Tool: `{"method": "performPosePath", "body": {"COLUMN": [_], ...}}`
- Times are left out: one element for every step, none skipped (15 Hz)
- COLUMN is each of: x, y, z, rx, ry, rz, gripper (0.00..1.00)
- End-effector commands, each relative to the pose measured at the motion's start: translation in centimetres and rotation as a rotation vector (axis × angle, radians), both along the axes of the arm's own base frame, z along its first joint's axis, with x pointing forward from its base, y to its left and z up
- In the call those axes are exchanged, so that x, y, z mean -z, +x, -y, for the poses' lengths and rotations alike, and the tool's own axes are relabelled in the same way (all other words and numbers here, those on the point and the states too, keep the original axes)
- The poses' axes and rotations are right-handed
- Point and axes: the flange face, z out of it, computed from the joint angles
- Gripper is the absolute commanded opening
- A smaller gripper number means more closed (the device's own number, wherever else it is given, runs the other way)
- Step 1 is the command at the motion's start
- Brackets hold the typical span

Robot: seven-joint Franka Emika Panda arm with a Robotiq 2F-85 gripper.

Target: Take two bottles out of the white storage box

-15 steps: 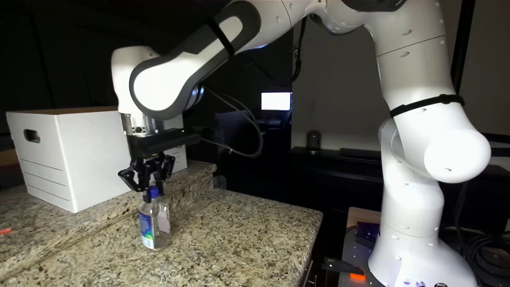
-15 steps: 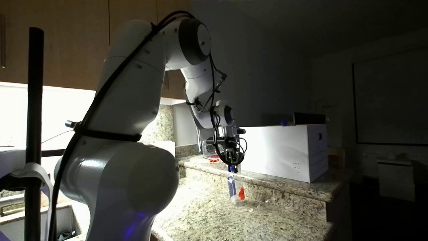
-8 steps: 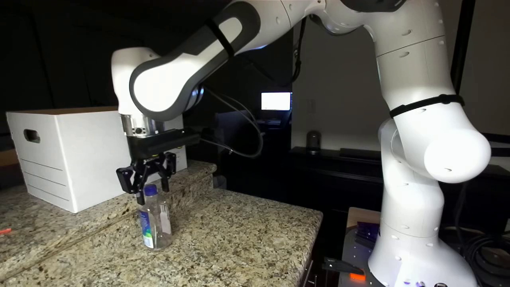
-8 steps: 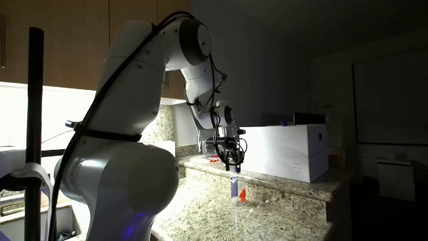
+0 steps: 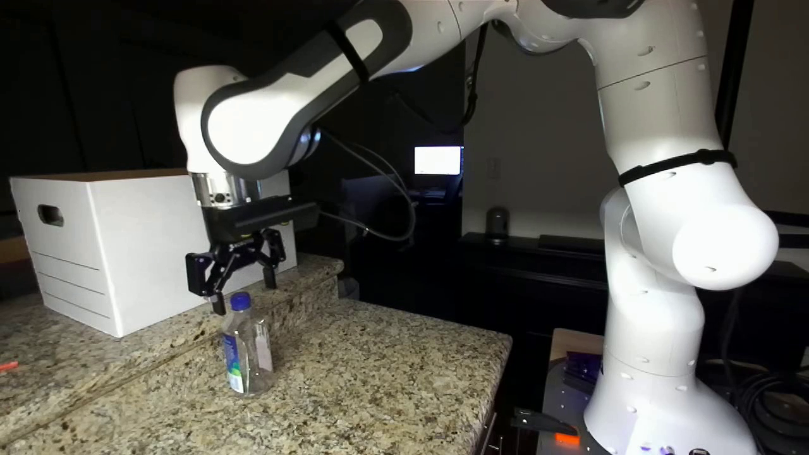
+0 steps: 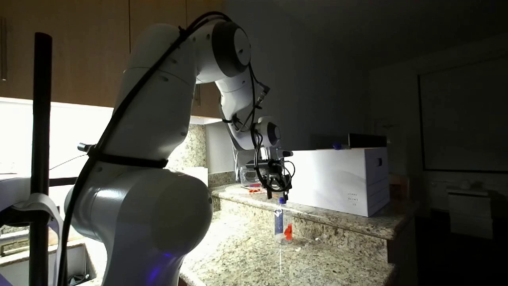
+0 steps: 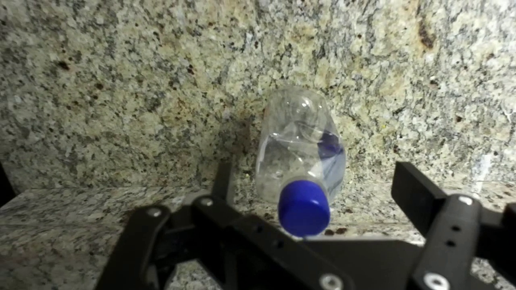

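Left-hand granite ledge [image 5: 60, 354]: we saw the white storage box [image 5: 148, 253] | rightward: our claw [image 5: 244, 293] gaped empty near one bottle [image 5: 246, 351], upright on the lower counter [image 5: 379, 373] | we judged sideways drift could topple it, fingers [image 7: 415, 193] clipping cap [image 7: 304, 207]

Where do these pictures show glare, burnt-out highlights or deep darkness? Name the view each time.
In an exterior view, patches of arm casing and a distant screen burn out against a dark background; in an exterior view, the strip beneath the cabinets glares white while the picture's right side is murky; in the wrist view, small glints dot the clear bottle.
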Motion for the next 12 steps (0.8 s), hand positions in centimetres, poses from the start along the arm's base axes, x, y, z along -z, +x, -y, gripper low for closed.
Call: {"method": "performPosePath", "body": {"x": [-7.6, -9.7, -12.0, -14.8, -17.5, -20.5, -23.5, -26.5, -29.1, -31.0, -32.3, -33.6], "y": [-0.3, -0.2, -0.1, -0.1, -0.2, -0.4, -0.4, -0.4, 0.1, 0.4, 1.0, 1.5], "z": [2.9, 3.5, 4.2, 4.8, 5.6, 6.3, 7.0, 7.8, 8.6, 9.3, 10.3, 11.0], "rx": [-0.009, -0.008, -0.006, -0.003, -0.001, 0.007, 0.018, 0.021, 0.034, 0.039, 0.058, 0.074], "ry": [-0.028, -0.04, -0.048, -0.055, -0.057, -0.062, -0.061, -0.052, -0.038, -0.027, -0.005, 0.019], "rz": [-0.035, -0.048, -0.06, -0.07, -0.068, -0.049, -0.001, 0.056, 0.145, 0.213, 0.28, 0.347], "gripper": [1.0, 1.0, 1.0, 1.0, 1.0, 1.0, 1.0, 1.0, 1.0, 1.0, 1.0, 1.0]}}
